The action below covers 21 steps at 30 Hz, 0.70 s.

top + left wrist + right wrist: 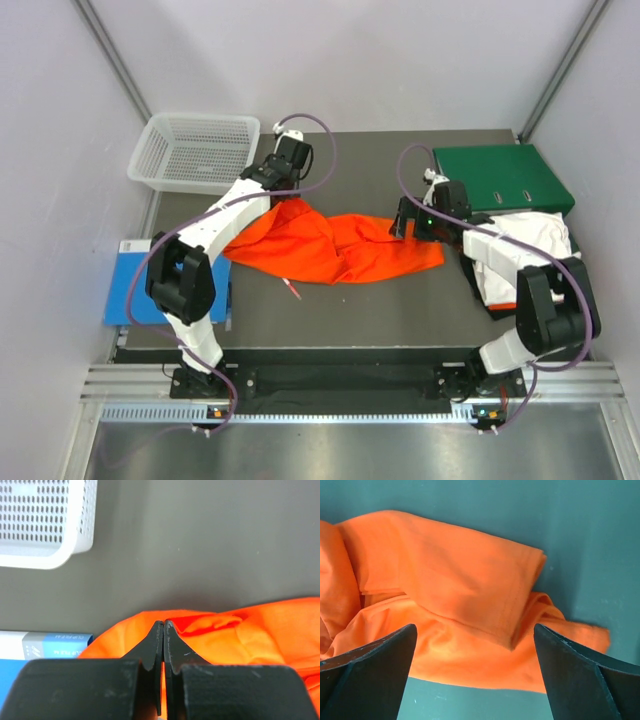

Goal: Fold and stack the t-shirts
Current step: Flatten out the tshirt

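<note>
You have the dark table [400, 310] filling the middle of the top view. The orange t-shirt [340, 250] lies crumpled across its centre, running from left of centre to right of centre. In the right of the frame a white t-shirt [535, 235] sits bunched, partly hidden under the right arm, with the green binder [500, 175] just above it in the upper right. The white mesh basket [190, 183] stands in the upper left, and the blue book [125, 290] lies at the left edge.

Your left claw [283, 195] is at the shirt's upper-left corner. In the left wrist view its fingers are pressed together with a fold of orange cloth pinched between the tips. Your right claw [408, 222] is at the shirt's right end. In the right wrist view its jaws stand wide apart above the folded cloth and grip nothing.
</note>
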Available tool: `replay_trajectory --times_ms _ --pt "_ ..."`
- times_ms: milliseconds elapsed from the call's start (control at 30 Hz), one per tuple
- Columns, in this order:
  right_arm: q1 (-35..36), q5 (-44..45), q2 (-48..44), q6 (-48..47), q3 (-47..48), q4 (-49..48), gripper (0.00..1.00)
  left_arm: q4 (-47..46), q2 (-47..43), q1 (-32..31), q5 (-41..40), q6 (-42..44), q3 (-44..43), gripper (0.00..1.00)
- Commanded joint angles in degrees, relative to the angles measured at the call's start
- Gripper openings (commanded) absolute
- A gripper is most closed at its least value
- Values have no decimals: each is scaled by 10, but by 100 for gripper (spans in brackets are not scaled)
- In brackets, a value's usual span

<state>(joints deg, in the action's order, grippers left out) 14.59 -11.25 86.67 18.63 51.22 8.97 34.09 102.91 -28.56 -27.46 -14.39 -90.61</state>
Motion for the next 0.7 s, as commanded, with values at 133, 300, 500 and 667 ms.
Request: replay_trajectory --times_ms 133,300,500,667 --pt "-11 86 -177 54 -78 -34 100 -16 -2 1 18 5 29 0" --pt "-23 5 -251 175 -149 -126 87 -20 4 1 22 2 33 0" --pt "-35 -106 -180 292 -210 -274 82 -25 11 1 27 2 35 0" --pt "-37 -171 -96 372 -231 -397 79 -25 11 1 23 5 39 0"
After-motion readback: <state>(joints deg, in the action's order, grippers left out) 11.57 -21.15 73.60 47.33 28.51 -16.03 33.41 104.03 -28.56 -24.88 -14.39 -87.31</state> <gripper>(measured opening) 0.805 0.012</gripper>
